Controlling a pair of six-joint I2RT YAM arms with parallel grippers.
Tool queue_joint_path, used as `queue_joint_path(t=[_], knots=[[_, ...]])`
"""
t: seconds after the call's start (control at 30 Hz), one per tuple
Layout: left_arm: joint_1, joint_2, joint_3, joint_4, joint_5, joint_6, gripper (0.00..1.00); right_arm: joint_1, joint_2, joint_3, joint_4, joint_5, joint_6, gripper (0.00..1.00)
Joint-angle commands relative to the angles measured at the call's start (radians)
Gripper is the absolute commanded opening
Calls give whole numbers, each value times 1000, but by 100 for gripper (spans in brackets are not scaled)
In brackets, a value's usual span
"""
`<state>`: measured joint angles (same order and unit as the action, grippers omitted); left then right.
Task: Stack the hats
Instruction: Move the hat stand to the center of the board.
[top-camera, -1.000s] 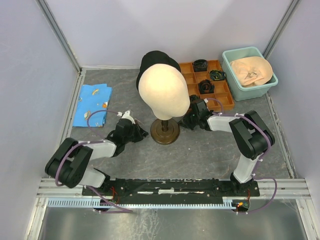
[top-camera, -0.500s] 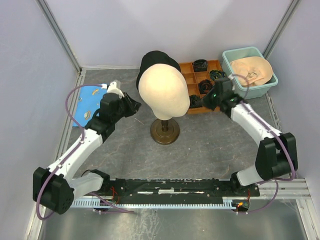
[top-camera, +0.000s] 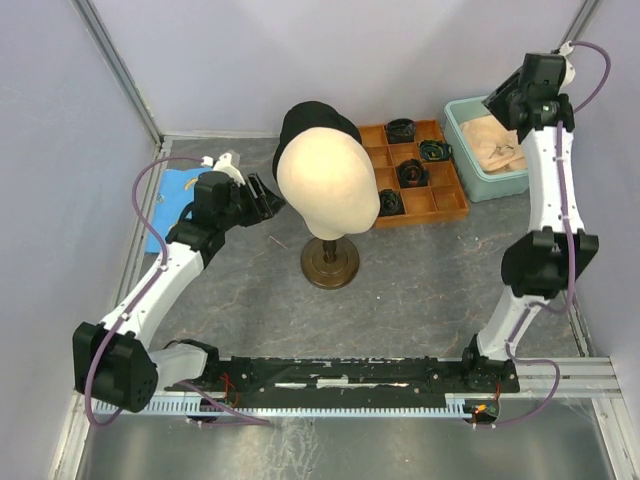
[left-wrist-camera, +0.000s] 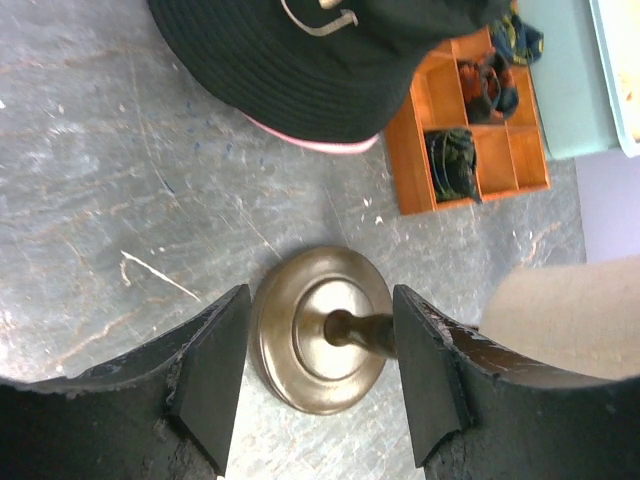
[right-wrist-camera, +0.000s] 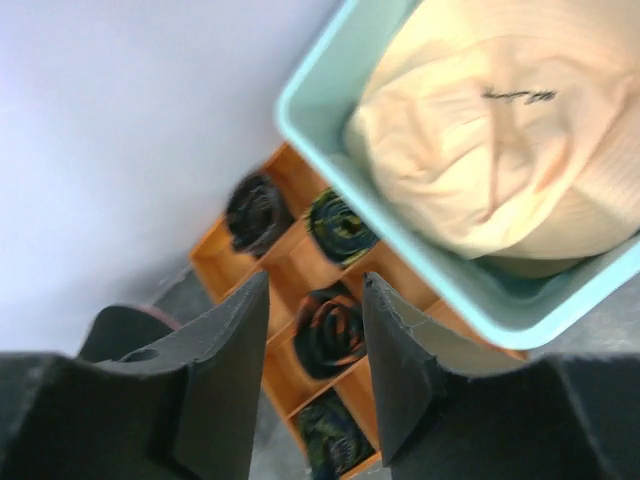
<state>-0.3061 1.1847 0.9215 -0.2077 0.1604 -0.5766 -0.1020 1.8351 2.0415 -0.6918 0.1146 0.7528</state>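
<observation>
- Left claw (left-wrist-camera: 320, 305): fingers apart and holding nothing. It is raised over the table (top-camera: 420, 290), to the left of the mannequin head (top-camera: 328, 185).
- Right claw (right-wrist-camera: 312, 292): fingers apart and holding nothing. It is raised high over the teal tub (top-camera: 490, 185) in the far right corner.
- Black hat (left-wrist-camera: 280, 70): lies on the table behind the mannequin head, brim spread, with a pale mark on the crown.
- Pink hat (left-wrist-camera: 312, 144): only a pink edge shows under the black brim, so this hat appears to lie beneath the black one.
- Beige hat (right-wrist-camera: 480, 140): lies crumpled in the teal tub, well apart from the black hat, with the orange tray (top-camera: 450, 205) between the two. Whether another hat lies under it cannot be told.
- Done, on this reading: the pile is begun, black on pink, two hats deep.
- Left to do: the beige hat, and anything else in the tub, is not yet on the pile. It has to be lifted out and carried to the pile behind the head. The right claw is the nearer of the two for that.
- Not part of the task: the rolled dark bundles (right-wrist-camera: 330, 335) in the tray compartments and the blue cloth (top-camera: 170, 205) at the far left.
</observation>
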Motion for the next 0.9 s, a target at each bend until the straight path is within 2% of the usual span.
queue_joint_path(t=[0.0, 0.1, 0.23, 0.43, 0.87], knots=[[70, 44, 78, 28, 62, 26, 65, -80, 180, 207, -195, 51, -107, 54], [96, 107, 101, 55, 95, 14, 65, -139, 285, 327, -228, 37, -134, 69], [112, 172, 121, 98, 128, -3, 64, -215, 385, 411, -209, -24, -136, 75], [117, 224, 121, 171, 135, 18, 64, -252, 469, 480, -154, -54, -170, 78], [136, 296, 138, 156, 171, 49, 64, -253, 533, 434, -30, 78, -260, 79]])
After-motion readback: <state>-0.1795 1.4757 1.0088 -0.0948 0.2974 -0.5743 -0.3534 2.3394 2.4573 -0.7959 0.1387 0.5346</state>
